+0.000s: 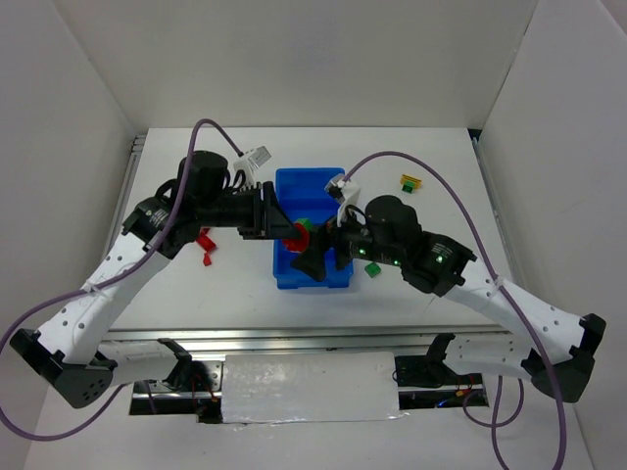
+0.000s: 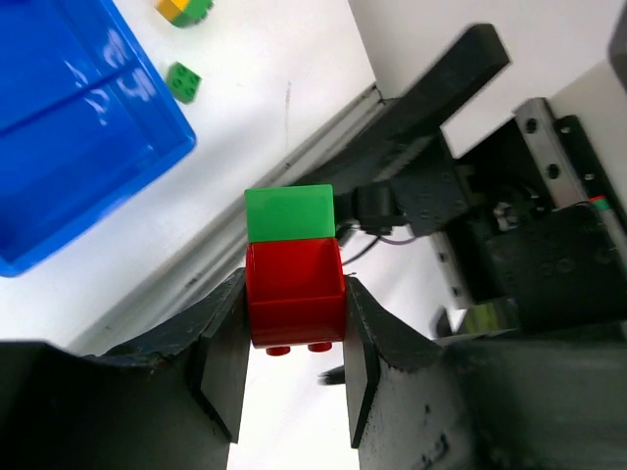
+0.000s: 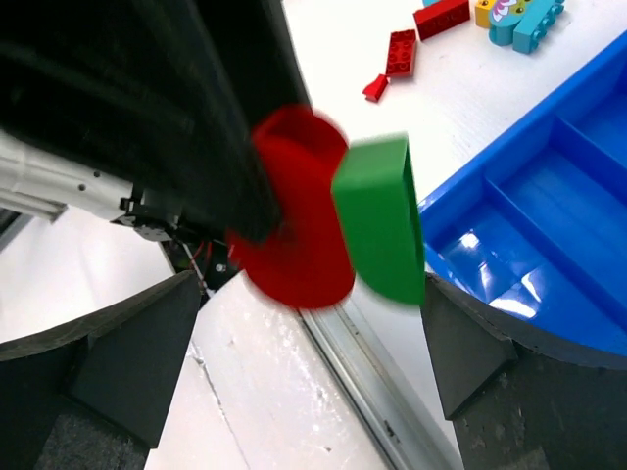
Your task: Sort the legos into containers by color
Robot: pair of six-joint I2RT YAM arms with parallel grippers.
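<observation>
My left gripper [image 2: 294, 328] is shut on a red lego [image 2: 294, 294] with a green lego [image 2: 289, 213] stuck to its far end. It holds the pair in the air over the front part of the blue tray [image 1: 312, 196], as the top view [image 1: 297, 235] shows. My right gripper [image 3: 309, 343] is open and faces the pair from the right. The green lego [image 3: 377, 220] and red lego [image 3: 294, 235] sit just ahead of its spread fingers. I cannot tell if the right finger [image 3: 470, 343] touches the green one. The tray's compartments [image 3: 549, 196] look bare where they show.
Red legos [image 1: 205, 240] lie left of the tray; teal ones [image 3: 529, 22] lie near them. A yellow-green piece [image 1: 409, 182] lies at the back right. A small green lego [image 1: 372, 269] lies right of the tray's front corner. The table's metal front rail [image 2: 294, 137] runs below the grippers.
</observation>
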